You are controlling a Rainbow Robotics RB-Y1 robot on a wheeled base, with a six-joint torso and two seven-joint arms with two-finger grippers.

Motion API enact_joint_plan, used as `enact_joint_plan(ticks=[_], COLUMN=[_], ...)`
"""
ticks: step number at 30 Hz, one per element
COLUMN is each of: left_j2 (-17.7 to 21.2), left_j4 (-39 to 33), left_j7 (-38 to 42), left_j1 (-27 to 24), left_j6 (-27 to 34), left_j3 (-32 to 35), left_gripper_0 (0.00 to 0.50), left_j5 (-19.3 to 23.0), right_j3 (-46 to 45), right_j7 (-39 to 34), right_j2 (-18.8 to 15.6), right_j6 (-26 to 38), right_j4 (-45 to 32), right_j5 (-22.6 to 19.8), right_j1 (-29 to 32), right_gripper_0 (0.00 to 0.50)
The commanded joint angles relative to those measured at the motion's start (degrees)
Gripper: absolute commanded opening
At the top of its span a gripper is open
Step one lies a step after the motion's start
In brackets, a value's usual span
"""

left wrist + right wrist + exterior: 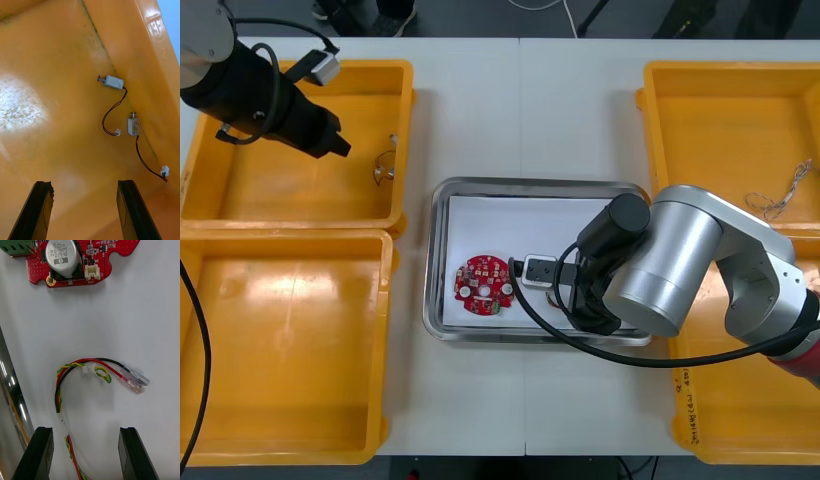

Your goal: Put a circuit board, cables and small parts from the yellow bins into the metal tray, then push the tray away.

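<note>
A round red circuit board (483,284) lies on the white inside of the metal tray (480,200). My right gripper (85,453) hangs open just above the tray floor, over a red and yellow cable (86,369) that lies loose between and ahead of its fingers, with the circuit board (75,258) beyond it. My left gripper (84,212) is open above the floor of the far left yellow bin (240,190). Two small metal parts (112,81) (133,126) with thin black wires lie ahead of it by the bin wall.
The near left yellow bin (280,440) is bare. The far right bin (720,120) holds a twisted cable (778,195). My right arm (680,265) covers the tray's right part. The tray's shiny rim (11,401) runs close beside one right finger.
</note>
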Motion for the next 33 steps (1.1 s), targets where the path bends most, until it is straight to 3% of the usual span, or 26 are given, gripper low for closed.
enact_joint_plan(ticks=[1, 9, 17, 27, 33], left_j2=[1.3, -0.4, -1.8, -3.7, -4.6], left_j4=[1.0, 6.2, 9.6, 10.9, 12.2], left_j7=[-15.4, -26.0, -33.9, -37.2, -37.5], left_j1=[-3.4, -3.7, -3.7, -3.7, -3.7], left_j6=[-1.7, -7.8, -10.8, -12.5, -14.9], left_j3=[1.6, 1.7, 1.6, 1.6, 1.6], left_gripper_0=[0.5, 0.5, 0.5, 0.5, 0.5], left_j5=[1.4, 2.2, 4.2, 7.1, 6.8], right_j3=[0.1, -2.9, -9.9, -18.3, -25.0], right_j7=[2.4, 2.1, 2.0, 0.4, -0.7], right_j2=[1.0, 1.1, 2.1, 2.8, 2.7], right_j6=[-0.5, 1.3, 7.8, 22.0, 23.4], right_j4=[-1.4, -2.4, -3.5, -8.5, -8.7], right_j5=[1.0, -1.0, -7.6, -11.1, -16.4], right_j1=[0.5, 0.3, -1.7, -6.5, -8.7], right_gripper_0=[0.5, 0.5, 0.5, 0.5, 0.5])
